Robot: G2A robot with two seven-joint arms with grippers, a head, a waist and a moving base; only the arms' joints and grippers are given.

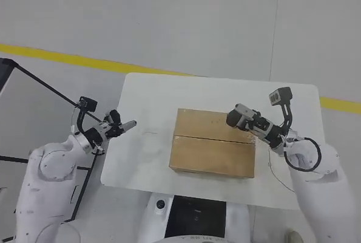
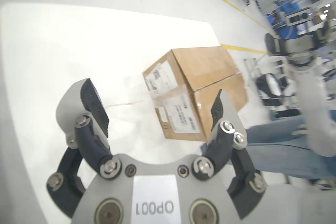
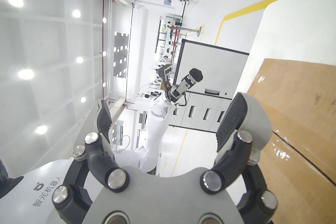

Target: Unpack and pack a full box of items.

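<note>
1. Top view: the cardboard box [image 1: 212, 143] sits shut in the middle of the white surface [image 1: 144, 103]; its long axis runs side to side across the robot, and the taped seam [image 1: 212, 139] follows that axis; the left claw [image 1: 127, 126] hangs at the surface's left edge, well apart from the box and pointing towards it; the right claw [image 1: 233, 116] is over the box's right end, near the far corner.
2. Left wrist view: the left claw [image 2: 155, 104] stands wide open with nothing between its pads; the box [image 2: 207, 70] lies straight ahead across bare surface [image 2: 78, 46]; it shows its short end with white labels [image 2: 181, 110], and the seam runs away from the claw along the top.
3. Right wrist view: the right claw [image 3: 168, 117] is likewise spread and empty; the box [image 3: 296, 104] lies just beside one finger [image 3: 231, 114], off to that side rather than between the jaws; whether they touch I cannot tell; the seam [image 3: 302, 152] crosses the top close by; the left claw [image 3: 195, 76] shows far off.
4. Judgement: the flaps are shut, so unpacking looks not yet begun; the opening move probably turns on the seam; the right arm is much the nearer, and would need to turn towards the box top; the left would have to cross the bare surface first.
</note>
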